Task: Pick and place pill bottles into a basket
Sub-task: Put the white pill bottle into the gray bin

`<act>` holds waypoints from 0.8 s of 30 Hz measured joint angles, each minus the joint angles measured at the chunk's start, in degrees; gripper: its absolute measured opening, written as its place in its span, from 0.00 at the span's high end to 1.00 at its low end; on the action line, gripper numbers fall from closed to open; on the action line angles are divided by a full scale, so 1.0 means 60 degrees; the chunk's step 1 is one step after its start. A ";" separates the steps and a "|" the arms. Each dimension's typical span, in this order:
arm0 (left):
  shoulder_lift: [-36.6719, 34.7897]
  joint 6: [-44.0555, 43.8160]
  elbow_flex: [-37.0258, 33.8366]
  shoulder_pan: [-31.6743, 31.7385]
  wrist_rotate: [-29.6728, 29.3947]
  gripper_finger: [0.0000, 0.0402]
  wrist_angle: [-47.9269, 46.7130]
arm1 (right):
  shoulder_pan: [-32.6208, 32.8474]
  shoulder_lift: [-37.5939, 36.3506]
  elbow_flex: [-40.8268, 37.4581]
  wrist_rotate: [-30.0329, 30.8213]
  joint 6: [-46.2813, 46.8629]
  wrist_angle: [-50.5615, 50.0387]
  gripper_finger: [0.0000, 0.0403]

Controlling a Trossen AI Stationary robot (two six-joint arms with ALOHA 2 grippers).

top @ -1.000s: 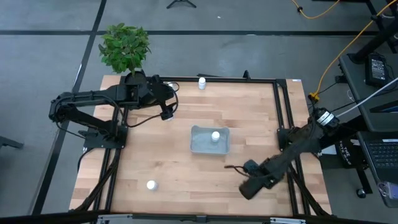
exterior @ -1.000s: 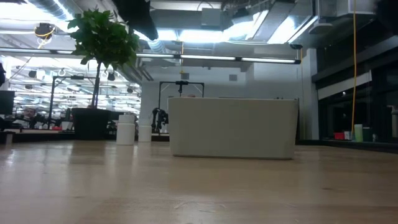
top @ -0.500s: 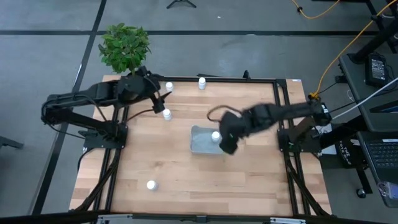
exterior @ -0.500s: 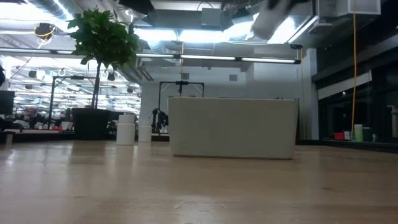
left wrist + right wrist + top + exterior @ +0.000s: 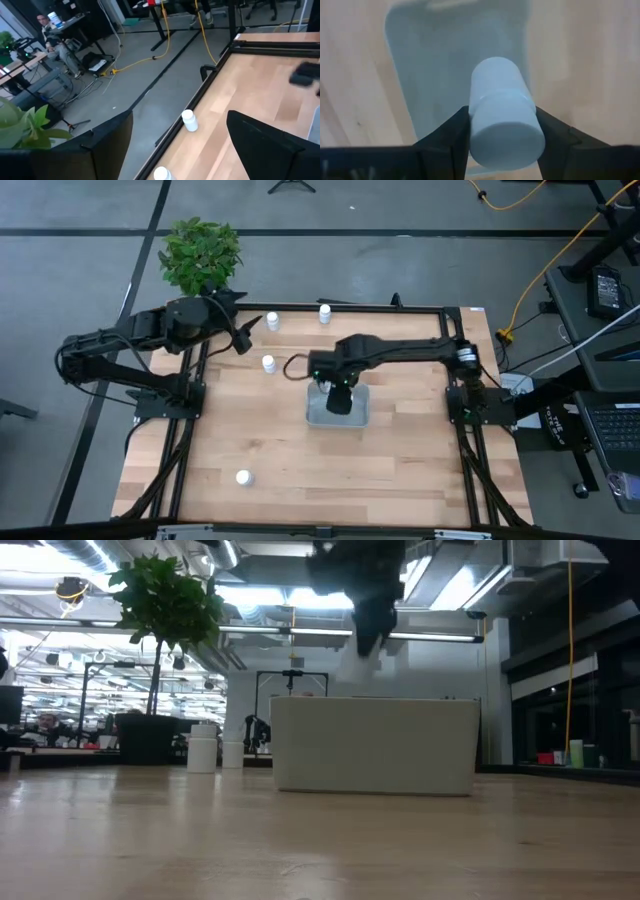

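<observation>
The pale grey-blue basket (image 5: 360,416) stands mid-table and also shows in the low view (image 5: 375,745). My right gripper (image 5: 338,393) hangs high above it, shut on a white pill bottle (image 5: 500,110). My left gripper (image 5: 243,332) is open and empty near the far left corner. Two bottles (image 5: 270,321) (image 5: 324,312) stand at the far edge. One bottle (image 5: 268,363) stands left of the basket and one (image 5: 243,477) at the near left. The inside of the basket under my right gripper shows in my right wrist view. My right gripper pinches the bottle between its two fingers (image 5: 457,132), on the two sides of the bottle's end nearer the wrist (image 5: 530,125). The fingers come from above, pointing down, and lie along the bottle. The bottle is lifted clear and its free end (image 5: 495,70) points down at the basket (image 5: 435,65).
A green plant in a black pot (image 5: 202,255) stands just beyond the far left corner. A black frame (image 5: 450,340) runs along the table's edges. Bare wood lies right of and in front of the basket.
My right gripper has swept from the near right part of the table up and toward the far left, and now stands over the basket. My left gripper has drawn back toward the far left corner, uncovering the bottle left of the basket and one at the far edge.
</observation>
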 joint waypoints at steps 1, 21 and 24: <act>0.0007 -0.0006 0.0000 0.0004 -0.0065 0.21 -0.0024 | 0.0010 0.0161 0.0000 -0.0134 -0.0153 0.0004 0.59; 0.0189 -0.0780 0.0000 -0.0017 0.0245 0.21 -0.0215 | -0.0170 0.1922 -0.0011 -0.0073 -0.1432 0.0884 0.59; 0.0186 -0.0827 0.0000 -0.0114 0.0253 0.21 -0.0270 | -0.0327 0.1990 -0.0011 -0.0071 -0.1432 0.0872 0.59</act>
